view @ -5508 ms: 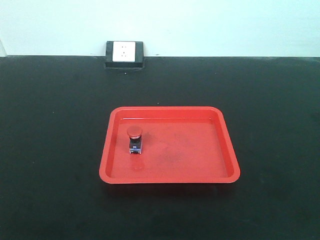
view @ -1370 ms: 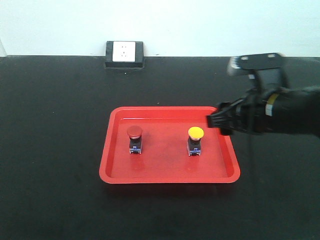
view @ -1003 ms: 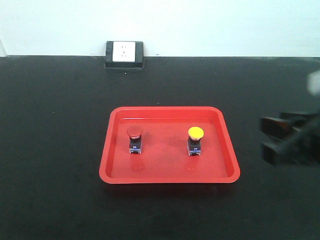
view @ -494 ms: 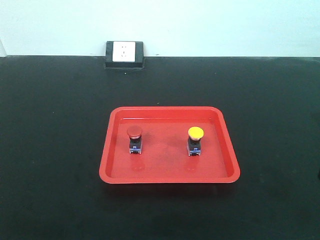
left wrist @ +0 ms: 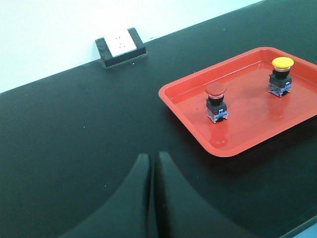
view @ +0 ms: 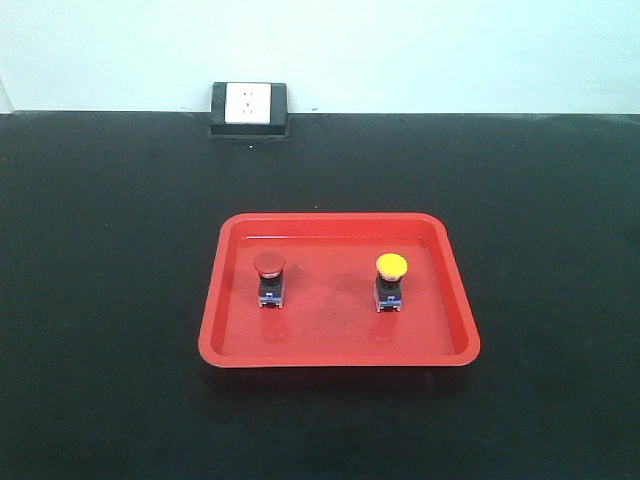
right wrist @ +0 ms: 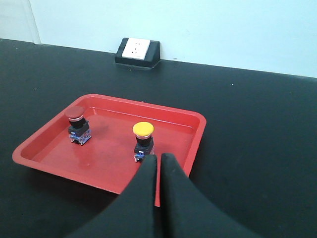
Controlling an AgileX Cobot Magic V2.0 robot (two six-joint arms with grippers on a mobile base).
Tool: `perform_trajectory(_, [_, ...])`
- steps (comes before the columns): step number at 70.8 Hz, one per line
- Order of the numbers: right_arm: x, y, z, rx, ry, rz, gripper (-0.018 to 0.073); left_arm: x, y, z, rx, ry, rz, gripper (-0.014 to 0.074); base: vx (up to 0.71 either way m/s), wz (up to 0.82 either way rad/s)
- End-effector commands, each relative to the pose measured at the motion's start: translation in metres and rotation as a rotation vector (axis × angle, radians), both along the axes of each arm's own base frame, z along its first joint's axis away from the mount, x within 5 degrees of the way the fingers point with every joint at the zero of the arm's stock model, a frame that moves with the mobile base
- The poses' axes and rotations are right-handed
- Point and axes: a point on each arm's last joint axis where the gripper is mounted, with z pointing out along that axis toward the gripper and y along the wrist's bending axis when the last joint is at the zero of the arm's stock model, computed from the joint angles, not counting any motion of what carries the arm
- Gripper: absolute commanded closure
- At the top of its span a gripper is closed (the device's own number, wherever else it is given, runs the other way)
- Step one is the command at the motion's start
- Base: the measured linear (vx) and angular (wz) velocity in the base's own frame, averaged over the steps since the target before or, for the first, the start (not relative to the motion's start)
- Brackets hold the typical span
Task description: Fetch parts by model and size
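Note:
Two push-button parts stand upright in a red tray (view: 340, 354). The red-capped part (view: 269, 278) is on the tray's left side, the yellow-capped part (view: 391, 281) on its right. In the left wrist view the red-capped part (left wrist: 216, 101) and yellow-capped part (left wrist: 280, 77) sit far to the upper right of my left gripper (left wrist: 152, 157), which is shut on nothing over bare black table. My right gripper (right wrist: 158, 157) is shut and empty, its tips high over the table, well away from the yellow-capped part (right wrist: 143, 141); the red-capped part (right wrist: 77, 124) is further left. Neither arm shows in the front view.
A white wall socket in a black housing (view: 249, 107) sits at the back edge of the black table (view: 100, 300), against the pale wall. The tray rim (right wrist: 197, 137) lies right of my right gripper.
The yellow-capped part now stands in the tray, where only the red-capped one was at first. My right arm drew back to the right and left the front view.

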Motion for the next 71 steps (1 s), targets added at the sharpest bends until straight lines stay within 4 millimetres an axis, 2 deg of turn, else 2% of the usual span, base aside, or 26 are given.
perform_trajectory(1, [0.0009, 0.0005, 0.0144, 0.015, -0.088, 0.004, 0.0569, 0.0016, -0.0025, 0.0119, -0.025, -0.067, -0.020, 0.0601, 0.00, 0.00])
perform_trajectory(71, [0.0009, 0.0005, 0.0144, 0.015, -0.088, 0.004, 0.0569, 0.0011, -0.0028, 0.0126, -0.033, -0.074, -0.024, 0.0601, 0.00, 0.00])
